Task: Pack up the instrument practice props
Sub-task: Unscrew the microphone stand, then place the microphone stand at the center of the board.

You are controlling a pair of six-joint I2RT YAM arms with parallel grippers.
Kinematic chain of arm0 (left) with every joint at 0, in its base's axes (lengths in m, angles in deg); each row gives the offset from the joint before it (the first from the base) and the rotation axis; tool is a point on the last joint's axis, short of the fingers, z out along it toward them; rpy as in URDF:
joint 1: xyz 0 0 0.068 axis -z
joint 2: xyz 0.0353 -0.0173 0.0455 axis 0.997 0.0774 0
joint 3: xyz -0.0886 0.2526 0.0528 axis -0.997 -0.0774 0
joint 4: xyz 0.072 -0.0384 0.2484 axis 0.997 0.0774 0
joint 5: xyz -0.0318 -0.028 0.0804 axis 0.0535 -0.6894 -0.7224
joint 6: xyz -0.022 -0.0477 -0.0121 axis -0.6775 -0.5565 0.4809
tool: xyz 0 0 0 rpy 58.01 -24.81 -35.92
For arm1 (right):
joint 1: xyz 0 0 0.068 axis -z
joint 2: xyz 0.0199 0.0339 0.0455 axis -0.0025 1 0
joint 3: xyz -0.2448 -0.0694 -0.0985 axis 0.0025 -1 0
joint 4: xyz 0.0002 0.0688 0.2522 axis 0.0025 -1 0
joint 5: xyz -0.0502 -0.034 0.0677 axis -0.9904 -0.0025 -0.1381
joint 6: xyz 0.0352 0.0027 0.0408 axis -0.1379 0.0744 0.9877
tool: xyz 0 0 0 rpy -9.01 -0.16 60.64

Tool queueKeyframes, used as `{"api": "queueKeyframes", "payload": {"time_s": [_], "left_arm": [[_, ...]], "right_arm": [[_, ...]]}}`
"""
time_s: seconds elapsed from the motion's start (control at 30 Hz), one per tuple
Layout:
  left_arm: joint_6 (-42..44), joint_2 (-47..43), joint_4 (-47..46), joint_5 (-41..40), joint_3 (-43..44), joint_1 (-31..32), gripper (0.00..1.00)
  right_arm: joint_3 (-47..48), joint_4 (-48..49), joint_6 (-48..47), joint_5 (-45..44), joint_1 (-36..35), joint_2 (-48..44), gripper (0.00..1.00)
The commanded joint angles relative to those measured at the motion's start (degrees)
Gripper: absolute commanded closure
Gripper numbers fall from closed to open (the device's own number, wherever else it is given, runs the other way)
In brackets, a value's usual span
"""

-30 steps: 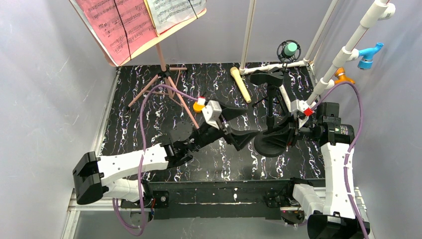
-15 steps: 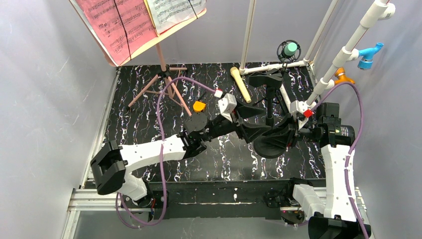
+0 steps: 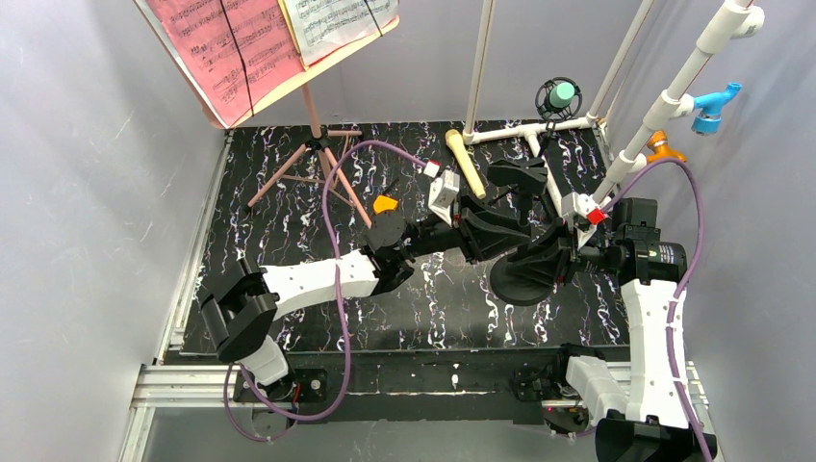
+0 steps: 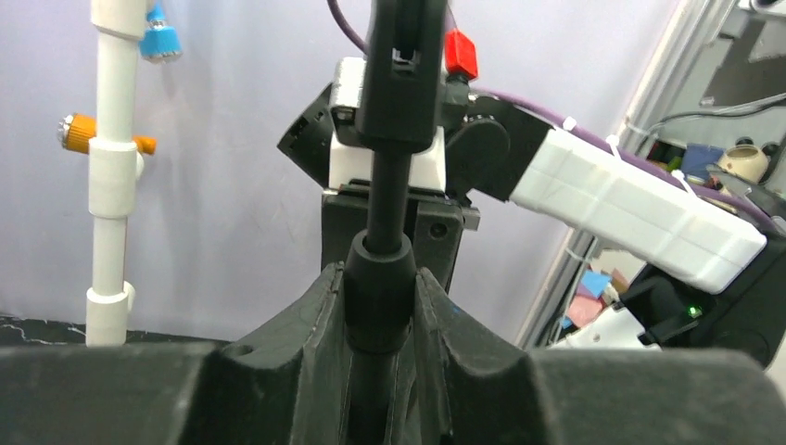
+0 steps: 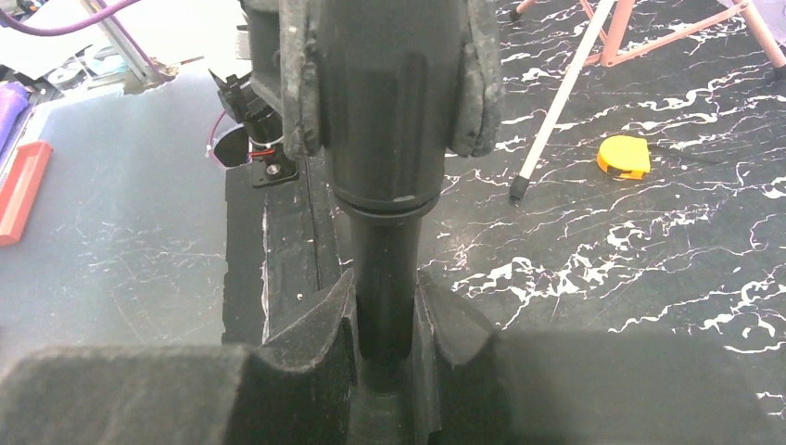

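Left wrist shows my left pincer (image 4: 380, 306) and right pincer (image 5: 385, 334) clamped on the black pole (image 4: 387, 213); far music board (image 3: 250, 58) and beige microphone (image 3: 466, 162) not yet packed.

top: high, looking down over table (image 3: 269, 221) | wrists: close, facing each other, share black pole (image 4: 389, 213)

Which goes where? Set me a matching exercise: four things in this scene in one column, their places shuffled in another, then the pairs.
Things
1. beige microphone
2. teal microphone
3. pink music sheet
4. black stand pole

Places
A. on the tilted music board, top left
B. held by the left gripper and the right gripper
C. lying flat on the marbled tabletop
D. up in a round black cage by the white pipes

Pairs: 1-C, 2-D, 3-A, 4-B
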Motion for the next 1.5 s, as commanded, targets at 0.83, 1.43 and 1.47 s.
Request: {"api": "queueKeyframes", "payload": {"time_s": [0.83, 1.43, 1.47], "left_arm": [[12.22, -8.58, 35.62, -55.00, 9.48, 18.60, 0.43], [12.37, -10.03, 22.60, -12.18, 1.79, 5.31, 0.25], [11.63, -9.05, 21.97, -10.97, 2.24, 4.78, 0.26]], "right_arm": [[-14.35, 53.58, 47.92, -5.69, 1.07, -11.75, 0.99], [-4.49, 10.74, 7.82, 4.02, 1.01, -4.42, 0.99], [-4.47, 10.64, 7.90, 4.02, 0.96, -4.43, 0.99]]}}
